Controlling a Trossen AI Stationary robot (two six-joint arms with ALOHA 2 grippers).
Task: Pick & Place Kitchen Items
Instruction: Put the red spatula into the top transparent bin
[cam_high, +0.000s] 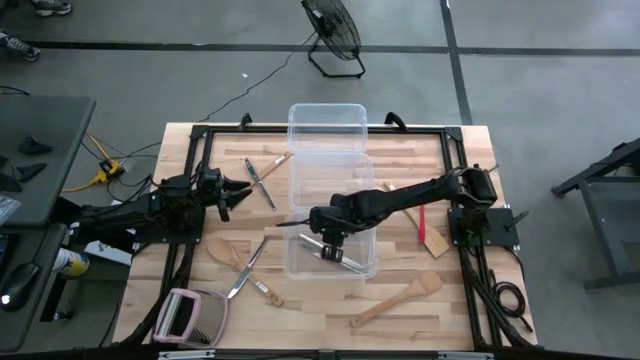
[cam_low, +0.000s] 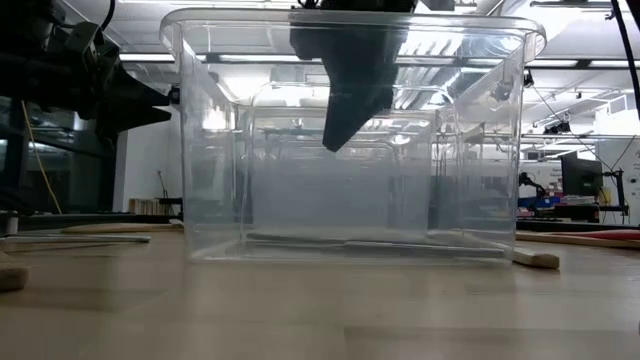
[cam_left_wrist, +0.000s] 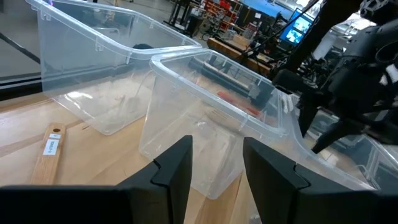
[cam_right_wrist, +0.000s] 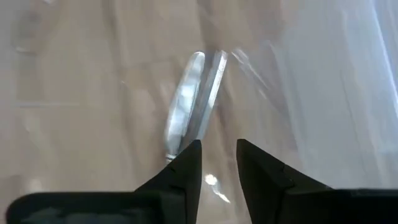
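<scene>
– Two grippers in sight; where is each, taking the clear tub (cam_high: 372, 262) nearest the table's front edge as the mark?

– The right gripper (cam_high: 330, 238) hangs over that tub, tips pointing down into it. The left gripper (cam_high: 240, 192) is outside the tub, well off on the left arm's side, above bare table.

– How do the right one's fingers stand?

– Narrowly apart, with nothing between them. The right wrist view shows the gap clearly.

– And the left?

– A moderate gap, also holding nothing.

– Where is the silver cutlery (cam_right_wrist: 186, 112)?

– On the tub's floor, just below the right fingertips and free of them. It looks like more than one slim piece, but I cannot tell how many.

– What else lies about the tub?

– A red utensil (cam_high: 421, 222) is outside it on the right arm's side, with a wooden spatula (cam_high: 435, 245) just beside that. A second wooden spatula (cam_high: 395, 300) lies on the table off the tub's front corner. On the left arm's side are a wooden spoon (cam_high: 225, 250) and another silver piece (cam_high: 245, 268).

– Other tubs?

– Two more (cam_high: 325, 125) line up behind this one.
</scene>
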